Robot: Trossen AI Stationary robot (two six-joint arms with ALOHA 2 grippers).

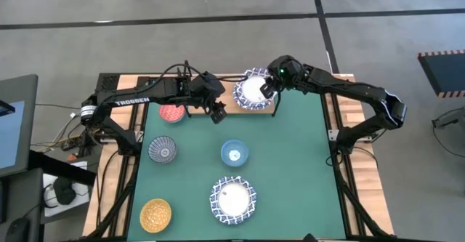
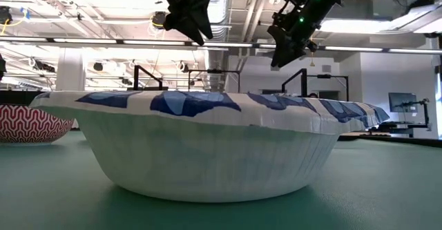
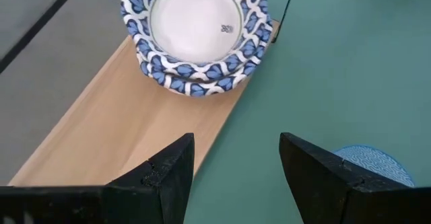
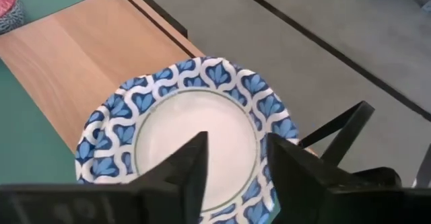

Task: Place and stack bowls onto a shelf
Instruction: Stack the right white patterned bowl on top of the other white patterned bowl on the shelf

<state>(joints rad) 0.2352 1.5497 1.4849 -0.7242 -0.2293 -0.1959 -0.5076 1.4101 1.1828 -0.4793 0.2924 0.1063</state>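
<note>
A stack of white bowls with blue lattice rims [image 1: 253, 91] sits at the right end of the light-wood shelf [image 3: 121, 136], also shown in the right wrist view [image 4: 192, 140]. My right gripper [image 4: 236, 146] hovers open just above the top bowl's hollow, with no touch visible. My left gripper [image 3: 236, 150] is open above the shelf's near edge, left of the stack [image 3: 195, 29]. On the green mat stand a red bowl [image 1: 172, 113], a grey-blue patterned bowl [image 1: 162, 150], a light blue bowl [image 1: 235, 153], another white lattice bowl [image 1: 233, 200] and a golden-yellow bowl [image 1: 155, 214].
The shelf board [image 4: 87, 42] is bare left of the stack. The green mat [image 1: 298, 162] has open room on its right half. The near white bowl [image 2: 207, 147] fills the low view, with both grippers high behind it. The table's wooden edges [image 1: 363, 169] frame the mat.
</note>
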